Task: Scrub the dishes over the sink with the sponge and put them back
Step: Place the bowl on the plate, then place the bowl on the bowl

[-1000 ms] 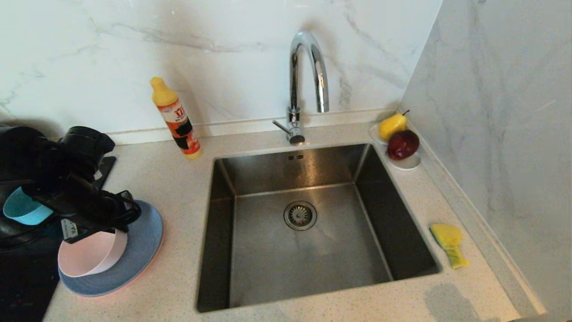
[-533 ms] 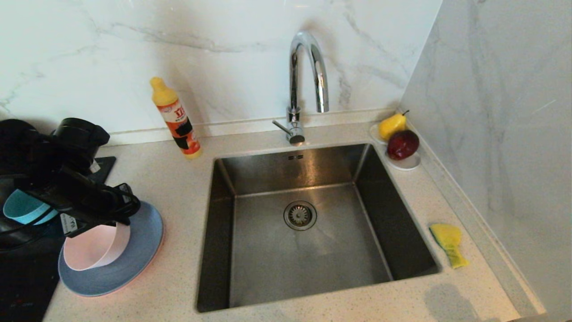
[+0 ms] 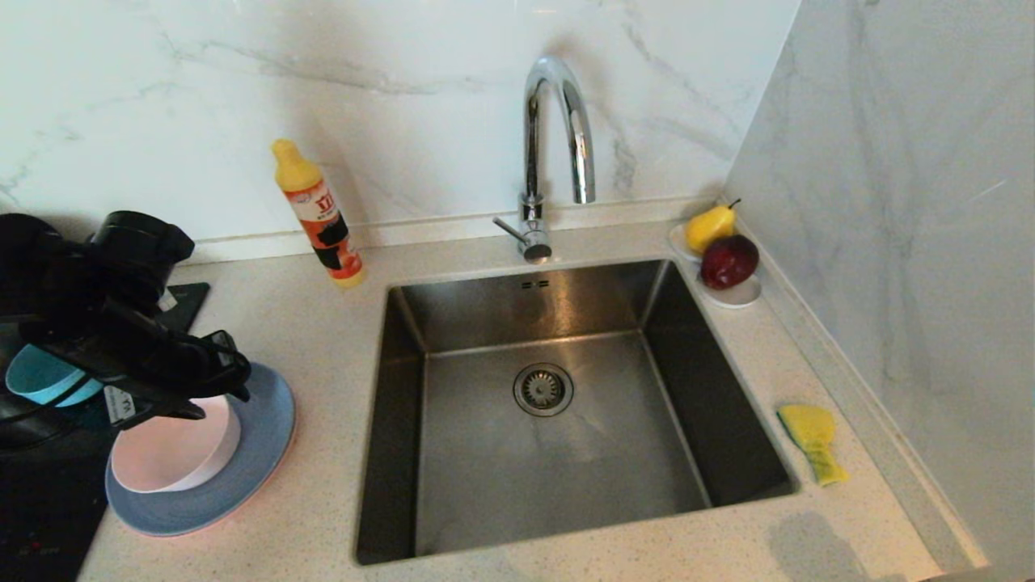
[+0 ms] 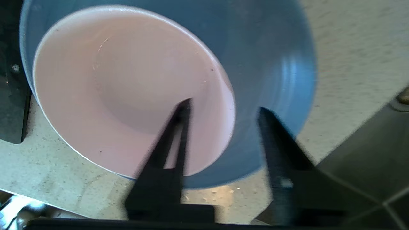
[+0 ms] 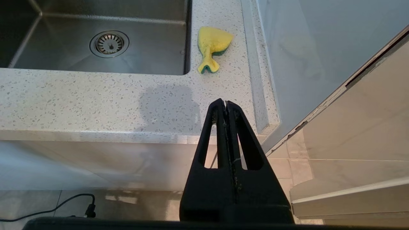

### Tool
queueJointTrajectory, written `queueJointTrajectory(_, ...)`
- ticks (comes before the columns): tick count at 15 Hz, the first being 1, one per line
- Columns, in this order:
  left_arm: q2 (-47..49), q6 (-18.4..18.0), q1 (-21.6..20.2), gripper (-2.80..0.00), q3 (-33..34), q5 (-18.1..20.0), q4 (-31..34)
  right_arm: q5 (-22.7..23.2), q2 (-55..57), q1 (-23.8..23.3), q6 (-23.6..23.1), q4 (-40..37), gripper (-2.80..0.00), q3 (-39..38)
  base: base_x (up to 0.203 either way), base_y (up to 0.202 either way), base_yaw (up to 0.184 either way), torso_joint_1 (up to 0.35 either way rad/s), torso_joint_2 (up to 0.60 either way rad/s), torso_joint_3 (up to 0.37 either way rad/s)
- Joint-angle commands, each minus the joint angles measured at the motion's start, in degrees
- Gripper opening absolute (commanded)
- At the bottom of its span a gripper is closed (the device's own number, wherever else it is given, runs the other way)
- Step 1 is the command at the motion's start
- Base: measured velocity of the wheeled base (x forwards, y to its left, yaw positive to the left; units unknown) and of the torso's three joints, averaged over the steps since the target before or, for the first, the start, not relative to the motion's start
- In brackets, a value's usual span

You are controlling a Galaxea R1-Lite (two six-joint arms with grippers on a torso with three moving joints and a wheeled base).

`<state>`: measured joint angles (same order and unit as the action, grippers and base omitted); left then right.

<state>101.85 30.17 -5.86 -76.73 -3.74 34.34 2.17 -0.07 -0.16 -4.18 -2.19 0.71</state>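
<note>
Your pink bowl (image 4: 127, 83) was matte and pale, sitting upright on the blue plate (image 4: 274, 64). Your left wrist view showed the left gripper (image 4: 223, 110) parted and gripping nothing, one finger (image 4: 179, 127) over the bowl's hollow, the other outside its rim. The teal bowl (image 3: 40, 384) lay behind that arm. Your right gripper (image 5: 226, 103) hung shut above the counter edge, the sponge (image 5: 211, 44) just ahead beside the sink (image 5: 96, 64).

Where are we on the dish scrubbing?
Pink bowl sits back on the blue plate; whether it was scrubbed can't be told. Left end effector is open astride the bowl's rim. Sponge lies on the counter; right end effector is parked shut.
</note>
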Motion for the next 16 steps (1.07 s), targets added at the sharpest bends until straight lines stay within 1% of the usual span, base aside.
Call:
queueJointTrajectory(1, -2.2, 0.3, 0.0, 0.0, -1.1, 0.3, 0.1, 0.0, 0.1, 0.0, 0.0, 0.0, -2.8, 0.0, 0.0, 0.0, 0.0, 0.0, 0.0, 0.0)
queueJointTrajectory(3, -5.0, 1.2, -0.3, 0.0, -4.5, 0.4, 1.1, 0.0, 0.1, 0.0, 0.0, 0.0, -2.8, 0.0, 0.0, 0.0, 0.0, 0.0, 0.0, 0.0)
queueJointTrajectory(4, -5.9, 1.3, -1.1, 0.0, -6.8, 0.3, 2.7, 0.0, 0.1, 0.0, 0.0, 0.0, -2.8, 0.0, 0.0, 0.0, 0.0, 0.0, 0.0, 0.0)
queueJointTrajectory(5, -6.6, 1.2, -2.4, -2.8, -9.1, 0.3, 5.0, 0.0, 0.1, 0.1, 0.0, 0.0, -2.8, 0.0, 0.0, 0.0, 0.0, 0.0, 0.0, 0.0)
queueJointTrajectory(7, -7.1, 0.9, -5.9, -2.8, -13.2, 0.5, 7.3, 0.0, 0.1, 0.0, 0.0, 0.0, -2.8, 0.0, 0.0, 0.0, 0.0, 0.0, 0.0, 0.0)
queueJointTrajectory(8, -6.8, -0.3, -8.3, -2.8, -15.1, 0.6, 7.5, 0.0, 0.1, 0.0, 0.0, 0.0, -2.8, 0.0, 0.0, 0.0, 0.0, 0.0, 0.0, 0.0)
queueJointTrajectory(10, -5.7, -4.2, -12.7, -2.8, -17.6, 0.9, 7.1, 0.0, 0.1, 0.0, 0.0, 0.0, -2.8, 0.0, 0.0, 0.0, 0.0, 0.0, 0.0, 0.0)
queueJointTrajectory(13, -1.3, -10.7, -18.6, -2.8, -21.5, 4.0, 6.1, 0.0, 0.1, 0.0, 0.0, 0.0, -2.8, 0.0, 0.0, 0.0, 0.0, 0.0, 0.0, 0.0)
queueJointTrajectory(14, 0.7, -13.0, -20.1, -2.8, -22.5, 4.4, 5.0, 0.0, 0.1, 0.0, 0.0, 0.0, -2.8, 0.0, 0.0, 0.0, 0.0, 0.0, 0.0, 0.0)
queueJointTrajectory(15, 2.3, -16.1, -21.5, -2.8, -22.8, 4.8, 3.4, 0.0, 0.1, 0.0, 0.0, 0.0, -2.8, 0.0, 0.0, 0.0, 0.0, 0.0, 0.0, 0.0)
queueJointTrajectory(16, 4.0, -17.9, -22.5, -2.8, -23.0, 5.6, 1.4, 0.0, 0.1, 0.0, 0.0, 0.0, -2.8, 0.0, 0.0, 0.0, 0.0, 0.0, 0.0, 0.0)
